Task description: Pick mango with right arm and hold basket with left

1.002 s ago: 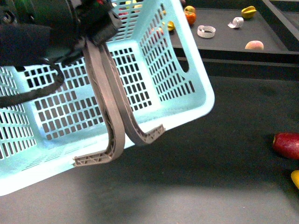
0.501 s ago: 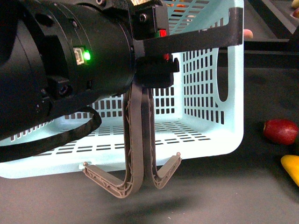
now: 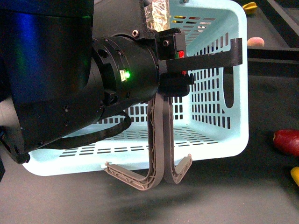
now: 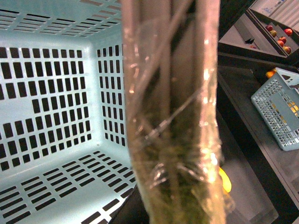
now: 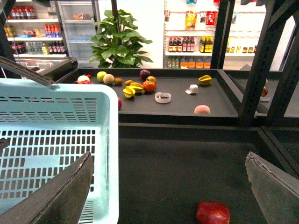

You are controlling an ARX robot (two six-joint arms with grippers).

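From the front, the bulky left arm fills most of what I can see, a small green light glowing on its casing. Its left gripper is clamped on the basket. The basket hangs clear of the dark table with its open side turned this way. Far off to the right on the table lies a dark red fruit. Just beside it, at the very edge of the frame, a sliver of the yellow mango shows. The left wrist camera looks straight along the fingers, pressed together and wrapped in clear film, with the slotted inside of the basket behind them and a smaller basket lying further off. The right wrist camera shows the right gripper with its fingers spread wide over the bare table, holding nothing. The basket rim sits to one side, the red fruit is near, and a shelf of mixed fruit lies beyond.
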